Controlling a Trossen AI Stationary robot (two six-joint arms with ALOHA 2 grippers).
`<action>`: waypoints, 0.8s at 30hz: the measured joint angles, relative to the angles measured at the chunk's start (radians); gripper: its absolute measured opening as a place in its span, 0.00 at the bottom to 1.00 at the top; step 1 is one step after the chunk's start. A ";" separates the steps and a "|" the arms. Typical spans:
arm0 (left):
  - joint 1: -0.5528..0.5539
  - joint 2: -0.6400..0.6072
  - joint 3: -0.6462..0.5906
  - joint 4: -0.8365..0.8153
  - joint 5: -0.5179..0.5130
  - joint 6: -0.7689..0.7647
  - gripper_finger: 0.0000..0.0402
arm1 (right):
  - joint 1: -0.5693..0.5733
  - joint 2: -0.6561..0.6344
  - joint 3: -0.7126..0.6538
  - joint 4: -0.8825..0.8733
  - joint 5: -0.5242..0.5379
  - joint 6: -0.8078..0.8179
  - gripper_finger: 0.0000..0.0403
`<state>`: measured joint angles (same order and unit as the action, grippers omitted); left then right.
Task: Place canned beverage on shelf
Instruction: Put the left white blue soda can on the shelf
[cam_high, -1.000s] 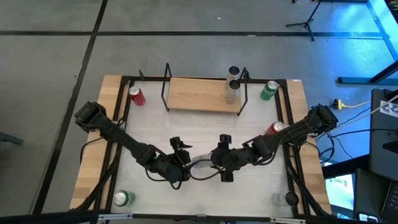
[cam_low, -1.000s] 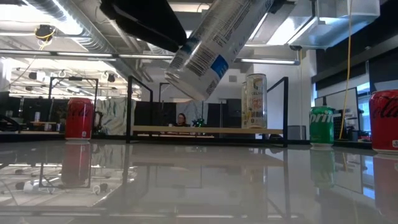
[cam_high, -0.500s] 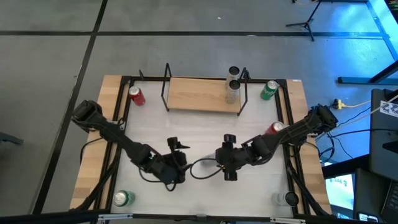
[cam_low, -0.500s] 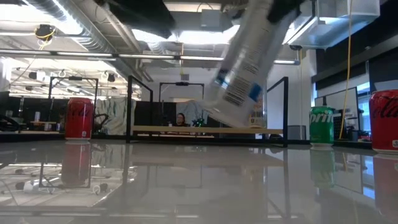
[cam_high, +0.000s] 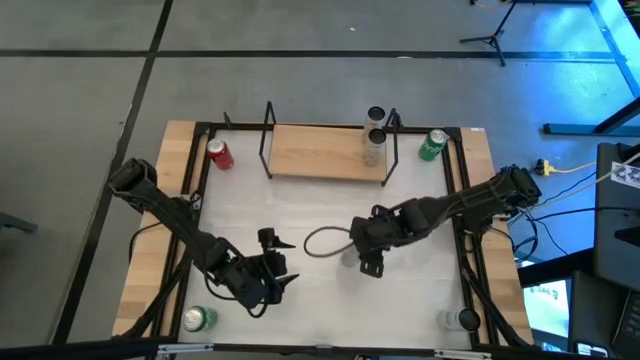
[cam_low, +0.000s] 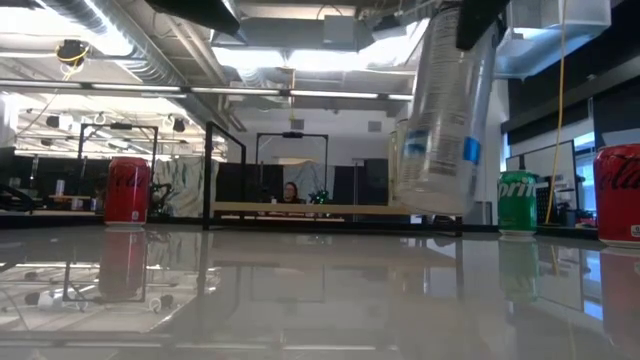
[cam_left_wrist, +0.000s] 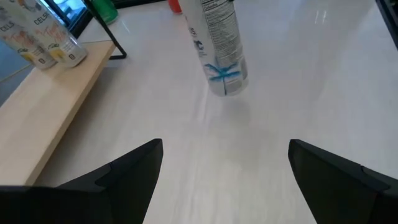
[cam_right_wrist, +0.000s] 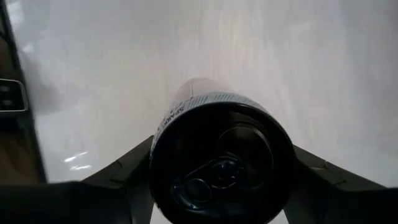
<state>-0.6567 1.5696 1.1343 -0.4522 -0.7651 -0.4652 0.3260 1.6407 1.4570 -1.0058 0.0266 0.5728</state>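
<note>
The canned beverage (cam_low: 440, 110) — a slim pale can with a blue mark and small print — hangs clear of the desk near its middle, clamped top-first between the fingers of the right gripper (cam_high: 372, 243). The left gripper (cam_high: 270, 272) sits nearer the front left of the desk, its fingers (cam_left_wrist: 124, 174) spread apart around nothing.

The desk (cam_high: 300, 210) is a glossy white sheet on a light-wood base, mirroring the cans and ceiling lights in the low view. Behind it lies an open workshop with exposed ducts and a seated person (cam_low: 291, 192) far off. The shelf (cam_high: 322, 152) stands at the back edge, two pale cans (cam_high: 374, 136) at its right end — their lettering looks like "CELS". A red Coca-Cola can (cam_low: 127, 190) is at the back left, a green Sprite can (cam_low: 518, 201) back right, another red can (cam_low: 618, 192) by the right edge, a green can (cam_high: 197, 319) at the front left corner.
</note>
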 joint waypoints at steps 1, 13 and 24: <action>0.000 0.000 0.000 0.000 0.000 0.000 0.84 | -0.012 0.004 0.000 0.004 -0.027 -0.001 0.63; -0.001 0.001 0.000 -0.001 0.007 -0.001 0.84 | -0.052 0.052 0.000 -0.026 -0.034 -0.032 0.63; -0.001 0.001 0.000 0.001 0.008 -0.003 0.84 | -0.052 0.081 -0.001 0.000 -0.018 -0.089 0.63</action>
<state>-0.6575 1.5707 1.1343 -0.4511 -0.7570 -0.4685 0.2745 1.7214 1.4563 -1.0056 0.0086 0.4843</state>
